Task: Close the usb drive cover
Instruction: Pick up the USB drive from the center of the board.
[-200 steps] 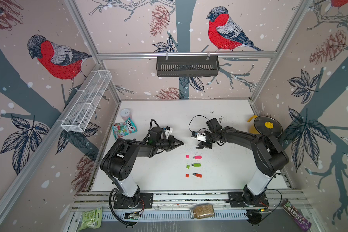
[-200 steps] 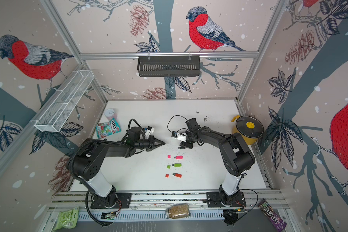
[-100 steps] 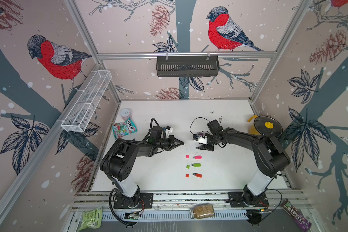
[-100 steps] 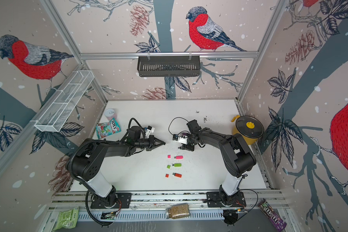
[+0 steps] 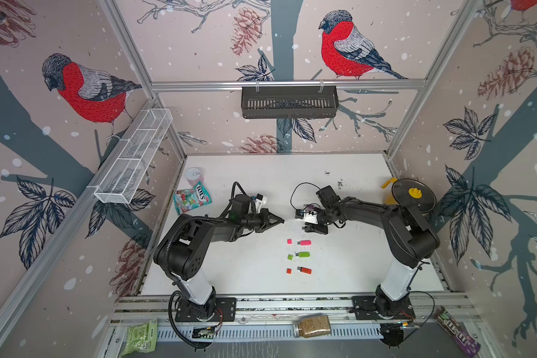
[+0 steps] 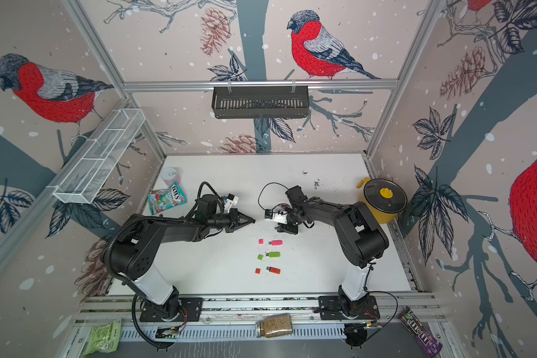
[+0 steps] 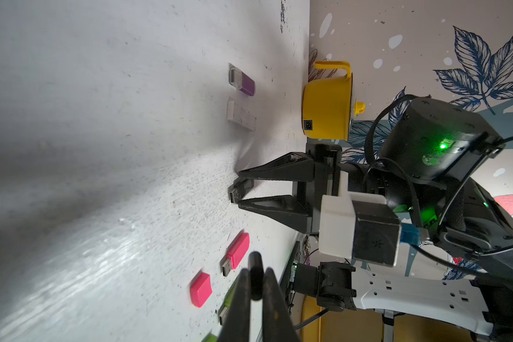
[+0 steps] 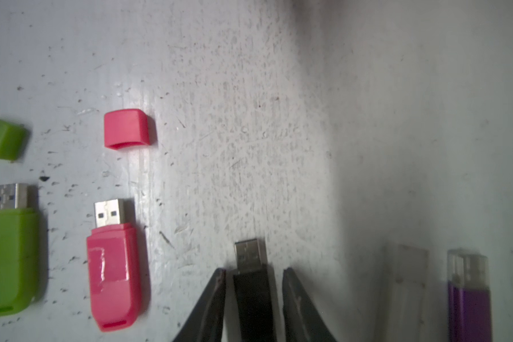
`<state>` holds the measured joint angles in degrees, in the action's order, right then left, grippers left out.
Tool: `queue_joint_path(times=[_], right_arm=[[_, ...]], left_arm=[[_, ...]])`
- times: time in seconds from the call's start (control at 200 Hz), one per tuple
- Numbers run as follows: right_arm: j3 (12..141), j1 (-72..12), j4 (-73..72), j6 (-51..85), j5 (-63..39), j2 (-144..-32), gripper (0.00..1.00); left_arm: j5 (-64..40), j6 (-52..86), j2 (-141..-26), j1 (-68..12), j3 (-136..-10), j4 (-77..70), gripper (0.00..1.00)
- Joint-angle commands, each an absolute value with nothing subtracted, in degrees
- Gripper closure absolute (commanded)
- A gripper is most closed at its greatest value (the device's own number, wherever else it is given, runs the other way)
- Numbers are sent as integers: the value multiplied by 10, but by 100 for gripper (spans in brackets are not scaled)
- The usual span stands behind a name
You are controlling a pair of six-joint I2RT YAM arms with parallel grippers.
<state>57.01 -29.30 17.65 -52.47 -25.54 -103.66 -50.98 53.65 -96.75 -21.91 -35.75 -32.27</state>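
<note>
Right wrist view: finds black usb drive [image 8: 253, 296] flat on table [image 8: 249, 88], untouched between narrowly parted right gripper [image 8: 253, 271] jaws, axis along fingers, plug aimed toward left gripper [image 7: 256, 274] clamped on dark cap [image 7: 255, 260].

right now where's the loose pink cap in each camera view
Top view: pink cap, farthest back of the three loose caps in a column.
Top view: same place, farthest back of the three caps.
Left wrist: pink cap just off the plug end of the pink drive.
Right wrist: pink cap facing the drive's plug, beside the green cap.
Shared landmark: the uncapped pink drive.
</note>
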Motion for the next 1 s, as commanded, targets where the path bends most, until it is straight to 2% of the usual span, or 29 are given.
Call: queue_joint_path(times=[0.0,0.485,0.996], right_arm=[[564,-296,193,-530,-221,-1044,67],[560,-274,216,-537,-214,-1033,63],[551,-271,216,-529,-211,-1030,72]], left_arm=[[-515,537,-961,-220,-356,-328,95],[-517,538,-959,-220,-352,-333,95],[-517,538,-954,-220,-350,-332,95]])
